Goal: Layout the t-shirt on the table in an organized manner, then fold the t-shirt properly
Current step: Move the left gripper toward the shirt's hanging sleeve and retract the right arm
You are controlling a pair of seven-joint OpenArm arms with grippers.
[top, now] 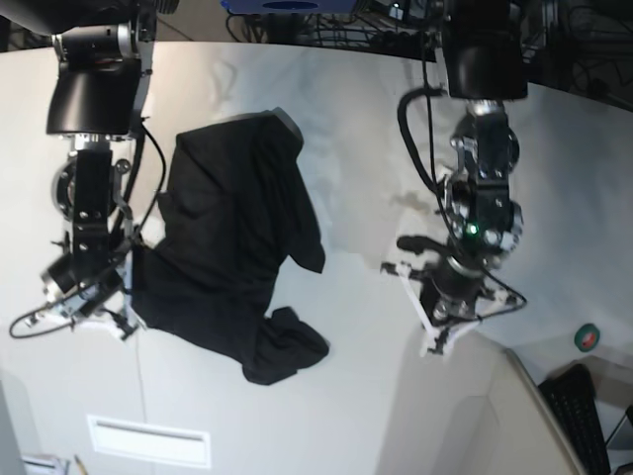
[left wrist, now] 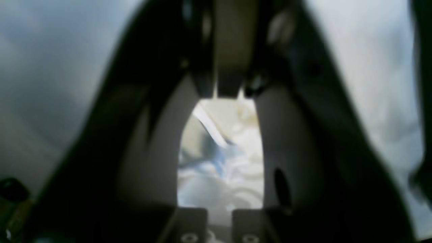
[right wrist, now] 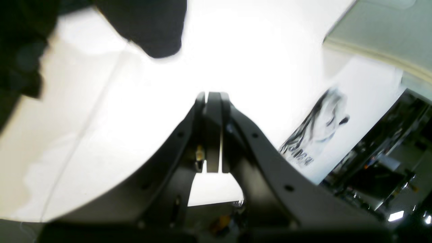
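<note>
The black t-shirt (top: 232, 237) lies crumpled on the cream table (top: 366, 129), left of centre, with one bunched end (top: 287, 351) toward the front. My right gripper (top: 99, 297) is moving well above the table at the shirt's left edge. In the right wrist view it (right wrist: 213, 96) is shut with nothing between its fingers, and black cloth (right wrist: 148, 27) lies beyond the tips, apart from them. My left gripper (top: 445, 322) hovers over bare table to the right of the shirt. The blurred left wrist view shows its jaws (left wrist: 231, 20) shut and holding nothing.
A small white rectangular plate (top: 148, 440) lies near the front edge. A round green and red object (top: 587, 338) and a dark keyboard (top: 584, 406) sit at the far right. A printed sheet (right wrist: 317, 135) lies by the table's edge. Cables hang along both arms.
</note>
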